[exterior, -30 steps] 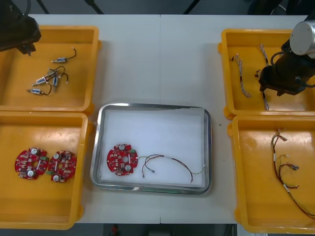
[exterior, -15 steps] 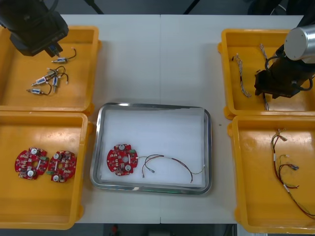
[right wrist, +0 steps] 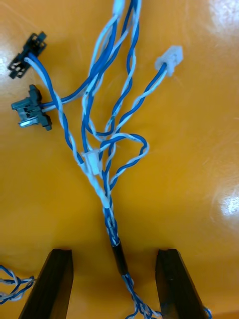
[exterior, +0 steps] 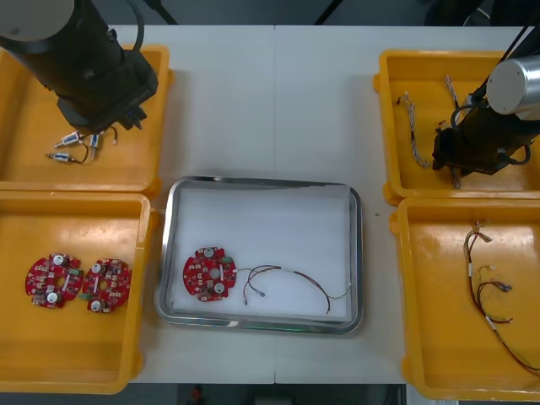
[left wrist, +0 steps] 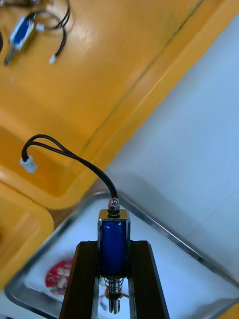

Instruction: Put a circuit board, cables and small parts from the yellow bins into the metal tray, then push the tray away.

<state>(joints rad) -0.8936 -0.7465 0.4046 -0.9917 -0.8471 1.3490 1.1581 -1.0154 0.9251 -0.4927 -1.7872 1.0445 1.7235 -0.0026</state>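
Left pincer (left wrist: 113, 249) grips a small metal part (left wrist: 113, 237) near the tray; right pincer (right wrist: 115, 259) stands over a cable.

The left pincer is clenched on the part, whose long axis runs in line with the fingers, its black lead curling out past the tips. It hangs over the inner rim of the far-left yellow bin (exterior: 25, 169), and the metal tray (exterior: 358, 253), which holds a circuit board (exterior: 209, 273), lies just beyond and is nearest this arm. In the far-right yellow bin (exterior: 396, 118), the right pincer is spread wide, with the twisted blue and white cable (right wrist: 107, 149) running lengthwise between its fingers, ungrasped.
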